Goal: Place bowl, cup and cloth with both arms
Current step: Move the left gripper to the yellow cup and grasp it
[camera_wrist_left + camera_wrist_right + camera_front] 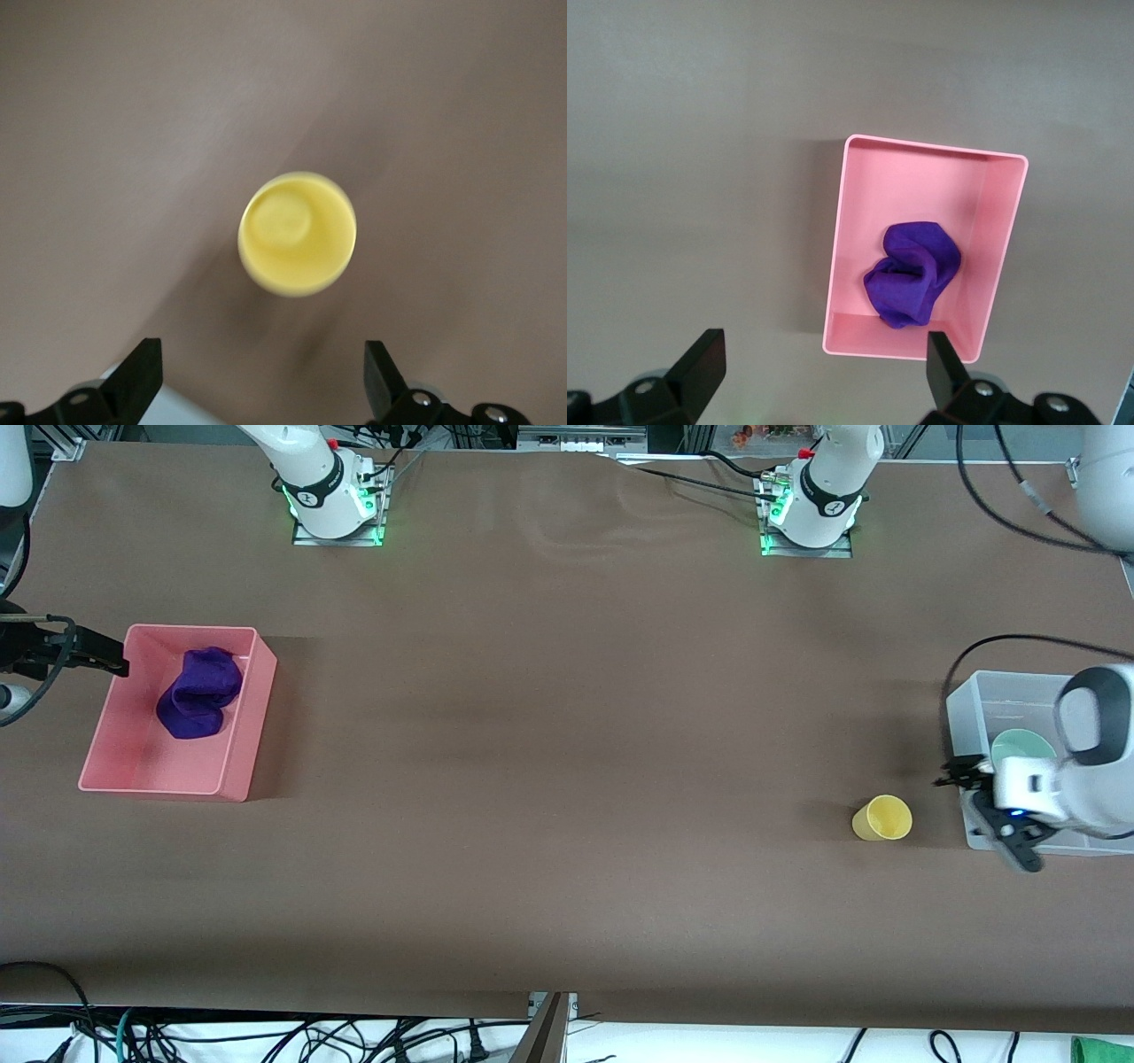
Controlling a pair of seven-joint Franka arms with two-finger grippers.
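Front view
Table (549, 735): flat matte brown surface, faintly rippled near the robot bases.
Pink tray (239, 717): rectangular shallow plastic bin with smooth, slightly flared walls, at the right arm's end of the table.
Cloth (198, 693): deep-purple soft fabric, lumpy and folded, lying inside the pink tray.
Grey bin (983, 700): translucent pale plastic box with rounded corners, at the left arm's end of the table.
Bowl (1019, 746): pale mint-green, round and glossy, in the grey bin, partly hidden by the arm.
Cup (882, 817): plain yellow plastic, slightly tapered, no handle, on the table beside the grey bin toward the table's middle, apart from it.
Left gripper (983, 802): black, over the grey bin's edge next to the cup.
Right gripper (111, 662): black, at the pink tray's outer edge.

Left wrist view
Cup (297, 233): seen from above, round open mouth, smooth yellow inside, blurred.
Left gripper (261, 381): fingers spread wide, holding nothing; the cup lies ahead of the gap, untouched.

Right wrist view
Pink tray (859, 230): glossy pink walls, thin rim.
Cloth (912, 273): crumpled purple bundle resting on the tray floor.
Right gripper (824, 376): fingers spread wide, nothing between them.
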